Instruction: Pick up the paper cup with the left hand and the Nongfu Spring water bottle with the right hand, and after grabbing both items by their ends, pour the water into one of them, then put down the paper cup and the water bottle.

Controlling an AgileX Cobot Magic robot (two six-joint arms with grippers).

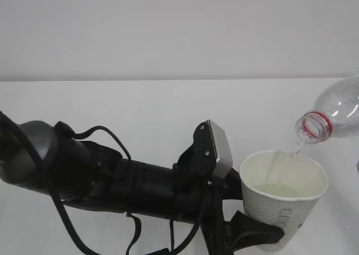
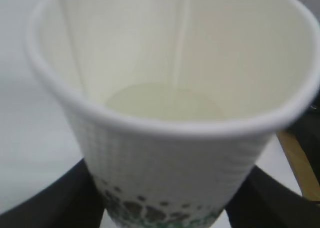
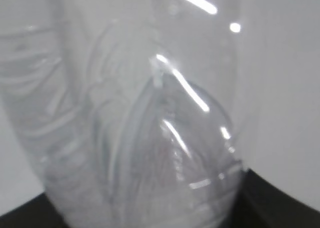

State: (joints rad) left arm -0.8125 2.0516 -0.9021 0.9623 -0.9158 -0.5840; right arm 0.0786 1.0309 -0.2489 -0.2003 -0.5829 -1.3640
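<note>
Left claw point(image 1: 263, 235) pinches the paper cup point(image 1: 283, 196) low on its wall, upright at near right above the white tabletop point(image 1: 140, 109). Nongfu Spring water bottle point(image 1: 336, 115) tilted, mouth down-left over the cup's right rim; thin stream of water point(image 1: 295, 148) falls into a pale pool inside. Right claw point(image 3: 150, 218) is closed on the bottle's clear body, seen only in the right wrist view.

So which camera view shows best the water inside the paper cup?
The left wrist view: it looks into the paper cup onto the pale pool of water. The exterior view shows the pool partly, plus a thin stream. The right wrist view shows only the bottle.
</note>
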